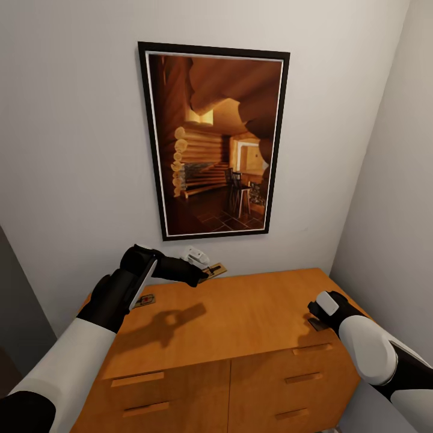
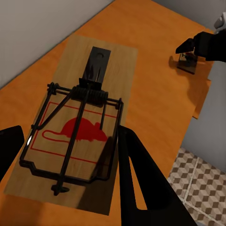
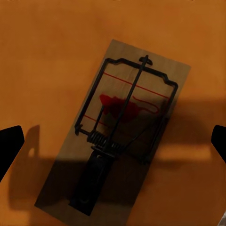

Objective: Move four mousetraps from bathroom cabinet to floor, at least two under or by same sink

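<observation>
Left gripper (image 1: pixel 201 272) lifted above cabinet (image 1: pixel 240 319) top, fingers (image 2: pixel 141 188) clamped on a mousetrap (image 2: pixel 75 127) edge: flat tan wood board, black wire bar and spring, red mouse print. Right gripper (image 3: pixel 113 141) spread wide, hovering over a second trap (image 3: pixel 115 136) lying flat on the glossy orange wood, not touching. Third trap (image 1: pixel 144 299) lies flat near left forearm. Cube-pattern floor (image 2: pixel 197 183) below cabinet edge.

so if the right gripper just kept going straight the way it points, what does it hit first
Most likely the mousetrap lying flat on the cabinet top. In the right wrist view it sits centred between the right gripper's open fingers, nothing in between, though the remaining gap is hard to judge.
</observation>
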{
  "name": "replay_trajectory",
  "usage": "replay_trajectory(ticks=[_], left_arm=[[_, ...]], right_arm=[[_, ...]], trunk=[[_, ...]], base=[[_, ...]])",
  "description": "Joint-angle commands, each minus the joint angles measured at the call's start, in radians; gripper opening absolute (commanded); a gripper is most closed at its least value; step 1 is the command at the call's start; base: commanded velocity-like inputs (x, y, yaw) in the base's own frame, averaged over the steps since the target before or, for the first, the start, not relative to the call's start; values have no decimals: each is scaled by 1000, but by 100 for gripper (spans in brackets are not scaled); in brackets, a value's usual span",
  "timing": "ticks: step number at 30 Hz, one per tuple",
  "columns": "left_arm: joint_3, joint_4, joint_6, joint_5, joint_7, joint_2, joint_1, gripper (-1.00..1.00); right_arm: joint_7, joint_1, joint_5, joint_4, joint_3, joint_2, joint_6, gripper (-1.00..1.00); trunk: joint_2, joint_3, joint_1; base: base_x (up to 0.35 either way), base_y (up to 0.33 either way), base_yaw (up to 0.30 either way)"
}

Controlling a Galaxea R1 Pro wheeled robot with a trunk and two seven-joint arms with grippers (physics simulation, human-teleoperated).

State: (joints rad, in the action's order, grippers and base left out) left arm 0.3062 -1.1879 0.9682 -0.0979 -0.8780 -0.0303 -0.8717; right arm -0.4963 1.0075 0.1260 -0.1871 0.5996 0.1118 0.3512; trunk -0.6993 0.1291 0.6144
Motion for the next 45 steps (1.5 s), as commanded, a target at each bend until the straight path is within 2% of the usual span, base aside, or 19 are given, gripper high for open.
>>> replay_trajectory(ticks=[1, 6, 11, 36, 39, 45], left_arm=[[1, -1, 1, -11, -10, 0, -1, -100], [1, -1, 1, -11, -10, 0, -1, -100], [1, -1, 1, -11, -10, 0, -1, -100], [2, -1, 1, -11, -10, 0, -1, -100], [2, -1, 1, -11, -10, 1, -1, -100], [2, -1, 1, -11, -10, 0, -1, -100]], right_arm=[[-5, 1, 10, -2, -6, 0, 5, 100], [-5, 0, 10, -2, -6, 0, 5, 100], [-5, 1, 9, -2, -6, 0, 5, 100], [-6, 0, 9, -2, -6, 0, 5, 100], [-6, 1, 9, -2, -6, 0, 5, 100], [-6, 1, 9, -2, -6, 0, 5, 100]], trunk=[[-1, 2, 0], [-1, 2, 0], [-36, 17, 19], [-36, 17, 19], [-57, 27, 31], [-57, 27, 31]], base=[[0, 0, 0], [0, 0, 0], [0, 0, 0], [0, 0, 0], [0, 0, 0], [0, 0, 0]])
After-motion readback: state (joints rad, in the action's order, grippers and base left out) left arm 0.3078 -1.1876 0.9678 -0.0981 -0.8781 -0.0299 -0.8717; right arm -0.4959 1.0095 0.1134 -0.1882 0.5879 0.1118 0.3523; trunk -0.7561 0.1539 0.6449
